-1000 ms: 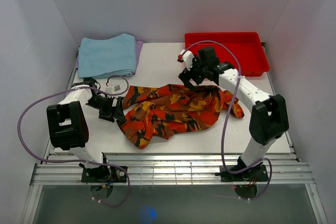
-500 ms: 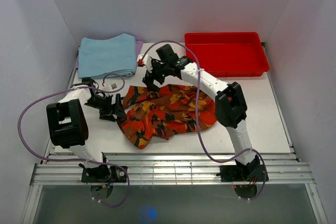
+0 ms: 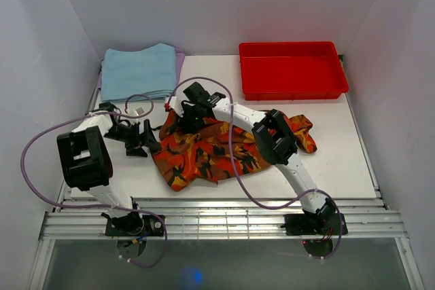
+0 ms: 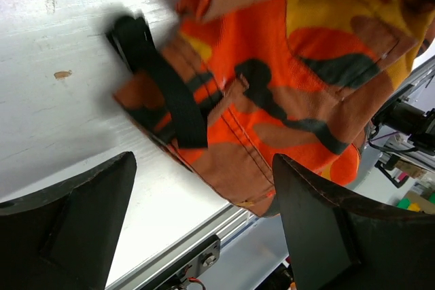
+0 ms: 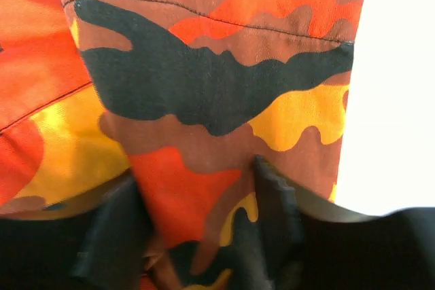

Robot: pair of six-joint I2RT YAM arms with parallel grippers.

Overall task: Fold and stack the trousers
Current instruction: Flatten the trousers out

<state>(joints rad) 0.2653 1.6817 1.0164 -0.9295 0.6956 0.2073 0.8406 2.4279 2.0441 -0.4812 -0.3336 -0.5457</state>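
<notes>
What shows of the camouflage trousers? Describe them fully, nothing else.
The trousers are soft cloth in orange, red, yellow and black camouflage, with stitched seams and a black strap at one edge. They lie crumpled and unfolded on the white table, one end trailing right. A hemmed flap sits between the fingers of the right gripper; the left gripper stands open at their left edge.

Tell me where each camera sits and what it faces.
Top external: above and behind, looking down on the table; left arm and right arm whole, trousers mid-table.
Left wrist: on the left arm, low, facing the trousers' strapped edge; open left tool frames it.
Right wrist: on the right arm, tight against trouser cloth sitting inside the right tool.
Shared: all three show the trousers.
</notes>
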